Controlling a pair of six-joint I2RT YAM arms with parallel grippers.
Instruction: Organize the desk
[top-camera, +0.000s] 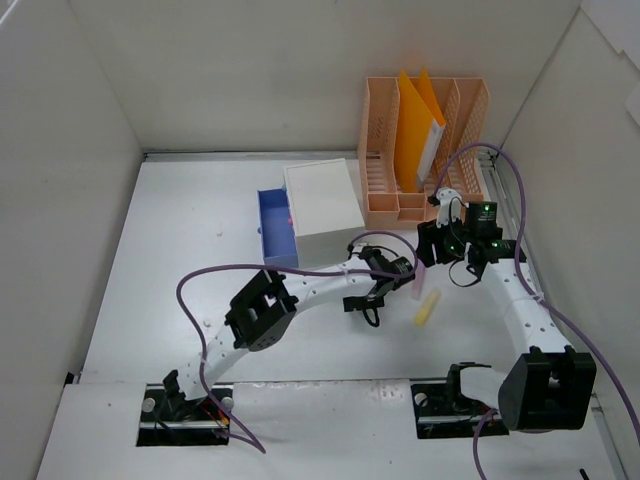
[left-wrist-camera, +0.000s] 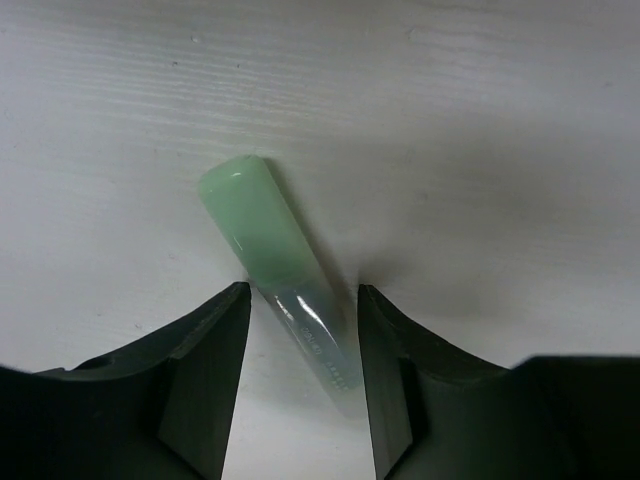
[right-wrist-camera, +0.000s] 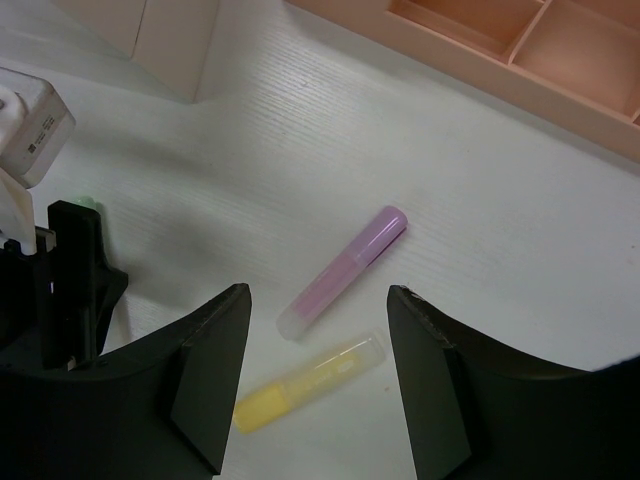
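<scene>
On the white desk (top-camera: 180, 250) a green highlighter (left-wrist-camera: 262, 235) lies tilted, its clear cap end between the fingers of my left gripper (left-wrist-camera: 303, 295), which is open with a thin gap on each side. My right gripper (right-wrist-camera: 318, 291) hangs open above a pink highlighter (right-wrist-camera: 345, 268) and a yellow highlighter (right-wrist-camera: 305, 384), touching neither. From above, the left gripper (top-camera: 380, 283) hides the green one, while the right gripper (top-camera: 442, 248) stands just right of it, over the end of the pink highlighter.
A white box (top-camera: 322, 208) with a blue drawer (top-camera: 275, 228) pulled out to its left sits mid-desk. A peach organizer (top-camera: 385, 160) holding an orange folder (top-camera: 418, 125) stands at the back right. White walls enclose the desk; purple cables loop beside both arms.
</scene>
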